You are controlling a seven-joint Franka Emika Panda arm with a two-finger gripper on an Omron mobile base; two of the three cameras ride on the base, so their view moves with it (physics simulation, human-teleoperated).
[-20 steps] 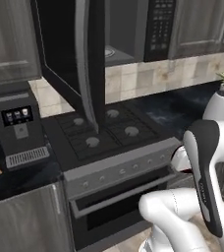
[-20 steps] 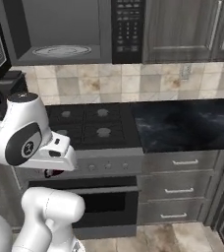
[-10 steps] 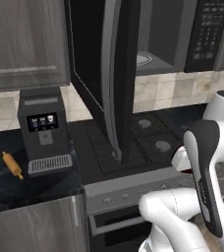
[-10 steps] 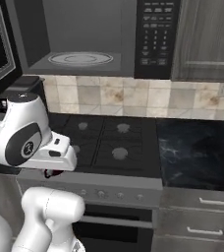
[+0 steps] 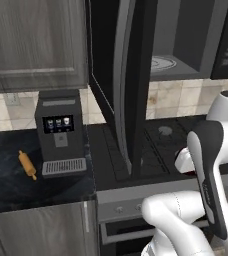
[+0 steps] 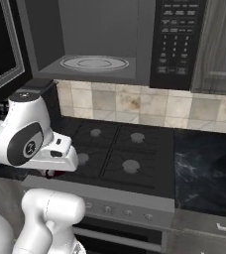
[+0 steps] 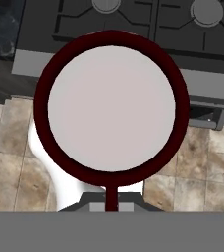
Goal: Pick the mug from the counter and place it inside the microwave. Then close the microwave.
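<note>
In the hand view the mug (image 7: 111, 106) is seen from above, with a dark red rim and a white inside. My gripper (image 7: 111, 203) is shut on its handle, over the stove's front edge and the floor. A sliver of dark red mug (image 5: 185, 169) shows under the hand in the left base view, and the mug (image 6: 55, 173) also shows in the right base view. The microwave (image 6: 177, 39) hangs above the stove with its door (image 5: 131, 75) swung wide open to the left. Its cavity with the glass turntable (image 6: 94, 63) lies higher than the mug. The black marble counter (image 6: 209, 168) runs right of the stove.
A black gas stovetop (image 6: 120, 154) with round burners lies below the microwave. A coffee machine (image 5: 60, 132) and a wooden rolling pin (image 5: 27, 164) sit on the left counter (image 5: 6, 190). The open door juts out over the stove's left side. Grey cabinets (image 5: 31, 40) flank the microwave.
Both base views have shifted: the camera has moved, so the stove, microwave and coffee machine sit further right and larger. The arm holds the same pose with the mug.
</note>
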